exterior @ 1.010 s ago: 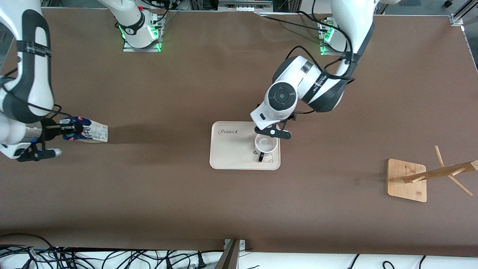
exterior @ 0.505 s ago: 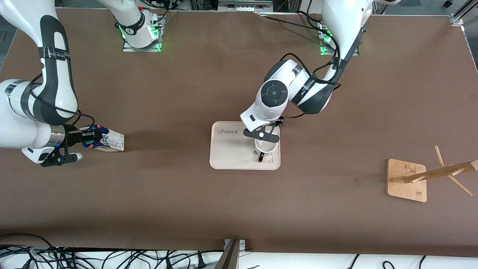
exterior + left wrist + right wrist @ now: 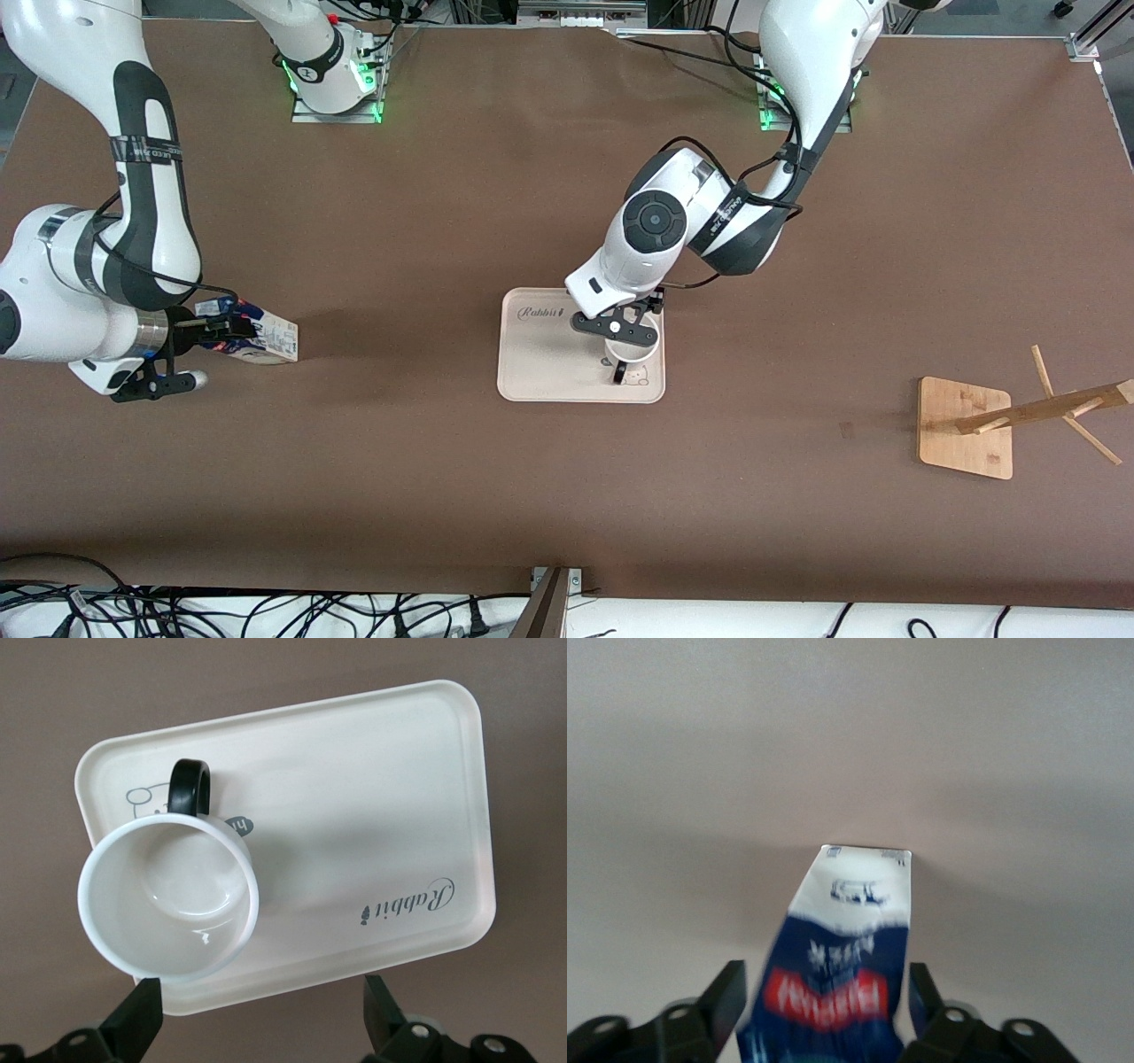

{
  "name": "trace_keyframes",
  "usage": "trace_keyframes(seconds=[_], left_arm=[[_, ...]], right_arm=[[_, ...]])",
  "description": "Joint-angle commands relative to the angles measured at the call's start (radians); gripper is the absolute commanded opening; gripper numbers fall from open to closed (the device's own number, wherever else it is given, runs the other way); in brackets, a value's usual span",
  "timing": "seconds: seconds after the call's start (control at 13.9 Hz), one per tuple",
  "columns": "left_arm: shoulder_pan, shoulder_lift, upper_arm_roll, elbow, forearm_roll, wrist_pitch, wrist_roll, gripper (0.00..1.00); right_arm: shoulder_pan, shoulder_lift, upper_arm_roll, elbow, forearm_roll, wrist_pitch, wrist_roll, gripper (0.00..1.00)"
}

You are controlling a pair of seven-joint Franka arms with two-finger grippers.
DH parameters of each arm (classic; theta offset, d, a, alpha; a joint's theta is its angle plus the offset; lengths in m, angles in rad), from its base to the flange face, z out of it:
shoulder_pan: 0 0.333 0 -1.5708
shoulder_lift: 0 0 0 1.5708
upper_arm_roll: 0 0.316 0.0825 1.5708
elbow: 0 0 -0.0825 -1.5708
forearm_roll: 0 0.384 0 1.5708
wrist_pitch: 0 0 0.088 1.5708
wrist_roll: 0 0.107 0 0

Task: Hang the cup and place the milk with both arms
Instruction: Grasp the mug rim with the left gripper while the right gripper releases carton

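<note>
The white cup (image 3: 634, 354) stands upright on a cream tray (image 3: 540, 368), its black handle (image 3: 618, 374) turned toward the front camera. My left gripper (image 3: 617, 329) hangs open well above the cup's rim. In the left wrist view the cup (image 3: 168, 904) sits on the tray (image 3: 354, 815), and the gripper (image 3: 261, 1028) has one finger (image 3: 137, 1023) beside the cup. My right gripper (image 3: 215, 335) is partly open around the milk (image 3: 261, 342), held on its side over bare table toward the right arm's end. The right wrist view shows the milk (image 3: 850, 939) between the fingers of the right gripper (image 3: 826, 1005); its cap is hidden.
A wooden cup rack (image 3: 967, 427) with slanted pegs stands on a square base toward the left arm's end of the table. The tray has "Rabbit" (image 3: 540, 312) printed on it. Cables lie along the table edge nearest the front camera.
My right arm has carried the milk toward the tray. My left gripper has shifted over the cup, covering more of its rim. The cup and tray have not moved.
</note>
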Motion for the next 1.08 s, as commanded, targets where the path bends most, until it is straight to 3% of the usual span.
trace_keyframes(seconds=[0.0, 0.51, 0.65, 0.87, 1.01], left_arm=[[-0.011, 0.059, 0.005, 0.071, -0.015, 0.010, 0.000, 1.00], [-0.008, 0.131, -0.018, 0.093, -0.004, 0.094, 0.009, 1.00], [-0.007, 0.131, -0.015, 0.090, 0.007, 0.094, 0.015, 1.00], [-0.002, 0.143, -0.011, 0.087, 0.057, 0.094, 0.017, 1.00], [-0.002, 0.156, -0.008, 0.087, 0.098, 0.094, 0.017, 1.00]], right_arm=[[-0.005, -0.020, 0.004, 0.002, 0.019, -0.006, -0.012, 1.00], [-0.002, -0.092, 0.006, 0.038, 0.010, -0.046, -0.001, 1.00], [-0.002, -0.095, -0.002, 0.106, 0.004, -0.115, -0.001, 1.00], [-0.004, -0.095, 0.000, 0.260, -0.100, -0.227, -0.004, 1.00], [-0.004, -0.095, -0.003, 0.311, -0.102, -0.268, -0.005, 1.00]])
